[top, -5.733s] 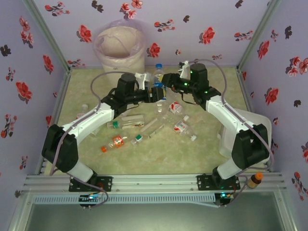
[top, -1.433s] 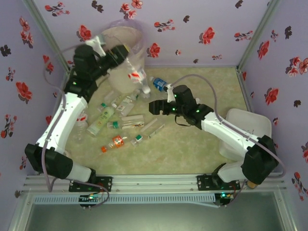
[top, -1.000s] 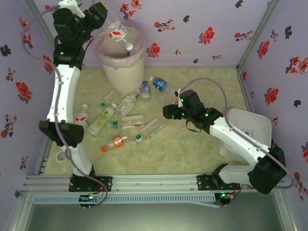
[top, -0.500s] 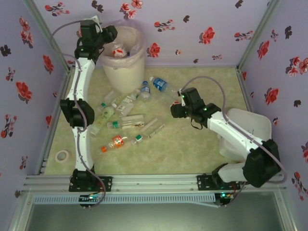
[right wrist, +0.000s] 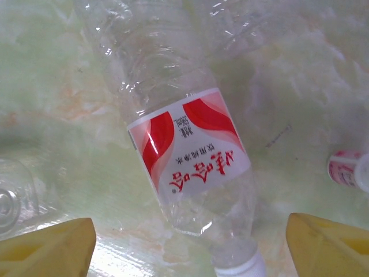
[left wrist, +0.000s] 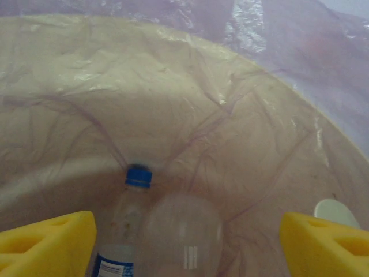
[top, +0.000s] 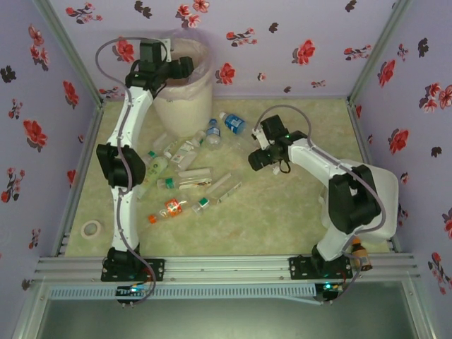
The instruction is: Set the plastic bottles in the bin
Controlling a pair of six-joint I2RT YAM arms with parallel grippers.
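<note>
On the table [top: 282,226] a bottle [right wrist: 190,144] is framed by the wide-spread, empty right gripper [right wrist: 190,245], to be closed next; the left gripper [left wrist: 184,242] is spread empty over the bin [top: 185,109].

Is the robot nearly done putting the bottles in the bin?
Not nearly. Done: a blue-capped clear bottle and another clear plastic bottle lie inside the bag-lined cream-white round bin, under the open left gripper. In hand: nothing yet; the open right gripper hovers over a red-and-white-labelled clear bottle. Left: many loose plastic bottles on the green table.
</note>
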